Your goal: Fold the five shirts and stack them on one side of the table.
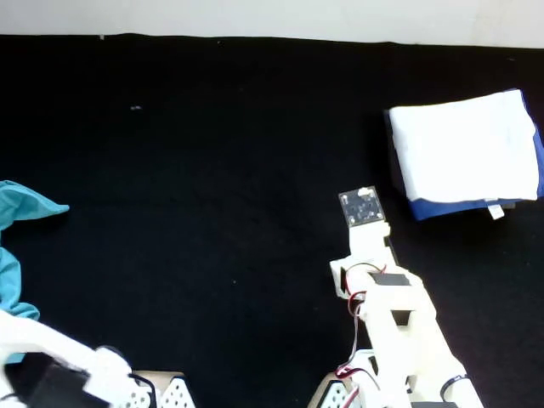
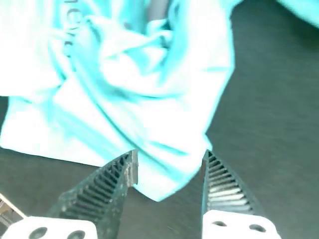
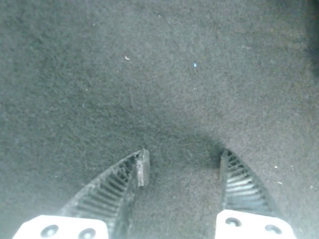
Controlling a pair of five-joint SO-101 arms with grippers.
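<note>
Black cloth covers the whole table, with a white wall behind it. On the right side sits a neat stack of folded shirts, a white one on top and a blue one peeking out under it (I cannot count how many are in there). 1 teal shirt lies in a crumpled heap at the far left edge, not folded yet. The left gripper hangs right over it with its 2 fingers spread wide. A loose corner of the shirt sits between them, but nothing is pinched. The right gripper is spread wide too, over bare cloth near the stack, holding nothing. I think the teal shirt is light, soft and floppy, so it will sag and bunch when lifted. That loose corner looks like the best place to pinch, since a grab at the lumpy middle would catch many layers.
</note>
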